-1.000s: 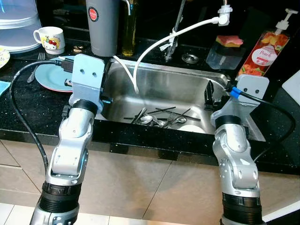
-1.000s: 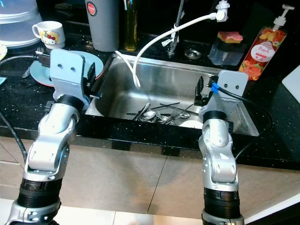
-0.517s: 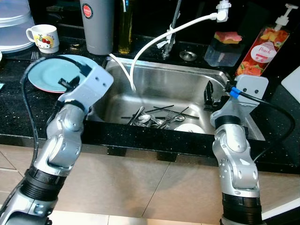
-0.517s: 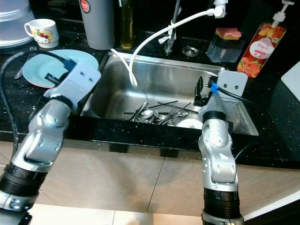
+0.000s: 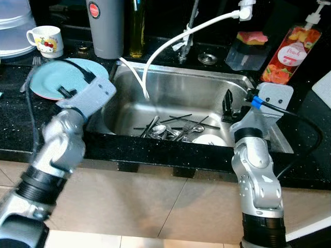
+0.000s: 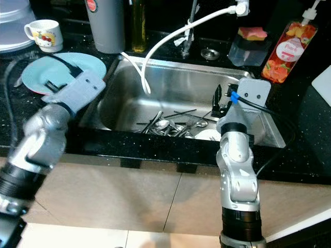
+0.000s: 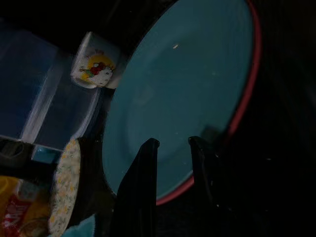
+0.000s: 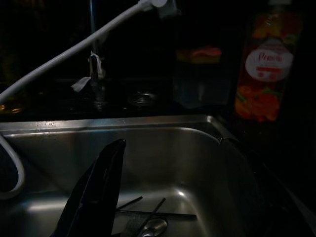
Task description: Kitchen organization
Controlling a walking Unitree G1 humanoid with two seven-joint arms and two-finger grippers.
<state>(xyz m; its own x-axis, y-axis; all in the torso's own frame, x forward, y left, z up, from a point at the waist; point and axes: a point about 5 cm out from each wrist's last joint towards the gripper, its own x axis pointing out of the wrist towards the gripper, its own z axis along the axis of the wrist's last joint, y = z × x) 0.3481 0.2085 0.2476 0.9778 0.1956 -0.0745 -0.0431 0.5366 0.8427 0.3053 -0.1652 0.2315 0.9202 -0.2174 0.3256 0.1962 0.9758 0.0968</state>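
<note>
Bench: you face one black speckled stone bench with one stainless steel sink set into it.
Sink contents: a loose heap of metal spoons and dark chopsticks lies on the sink floor; you cannot count them exactly. One white dish lies just beside the heap, on your right.
Hoses: one white flexible hose arcs from above the tap down into the sink.
Plates: one round light-blue plate with a red rim lies flat on the bench, left of the sink. The edge of one flowered plate shows beyond it in the left wrist view.
Cups: one white mug with a cartoon print stands behind the blue plate.
Tall vessels: one grey cylindrical flask with a red round label and one bottle of yellow oil stand side by side behind the sink's left corner.
Right of tap: one clear tub holding a pink and yellow sponge, and one orange peach soap pump bottle.
Left gripper: your left jaws hang over the near edge of the blue plate, slightly spread, holding nothing.
Right gripper: your right arm hovers over the sink's right end. One black finger shows; you cannot tell how the jaws stand.
</note>
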